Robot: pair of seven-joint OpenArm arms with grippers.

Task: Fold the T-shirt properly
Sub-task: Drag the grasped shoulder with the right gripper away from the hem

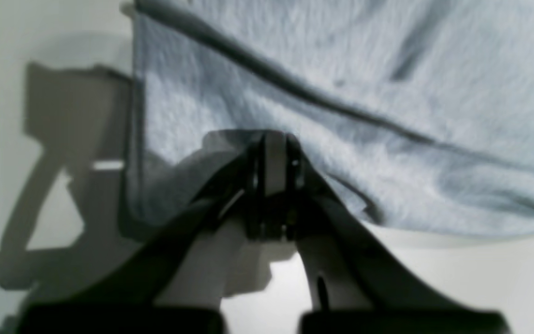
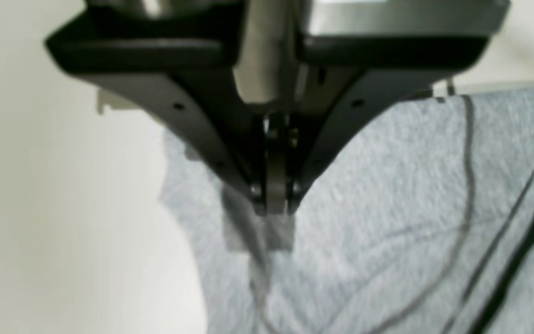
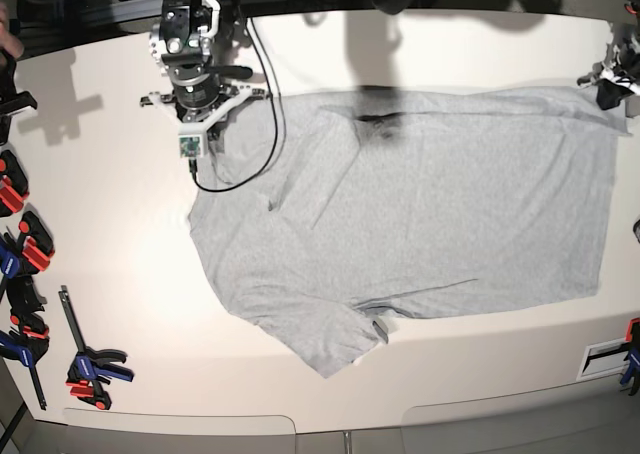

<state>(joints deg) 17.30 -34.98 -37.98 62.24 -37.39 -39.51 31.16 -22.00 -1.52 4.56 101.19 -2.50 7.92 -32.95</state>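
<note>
Both arms' fingers (image 1: pixel 274 153) pinching flat T-shirt (image 3: pixel 420 214), long axis left-right, neck leftward.

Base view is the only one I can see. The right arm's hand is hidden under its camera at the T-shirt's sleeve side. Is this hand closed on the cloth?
Observer: Yes. In the right wrist view the right hand is shut. It pinches the T-shirt just inside its edge, and the cloth draws into a ridge at the fingertips.
Operator: And the left hand? It is almost outside my picture.
Observer: The left wrist view shows the left hand shut too. It pinches the grey cloth close to a corner of the shirt, with the white table bare beside it.
</note>
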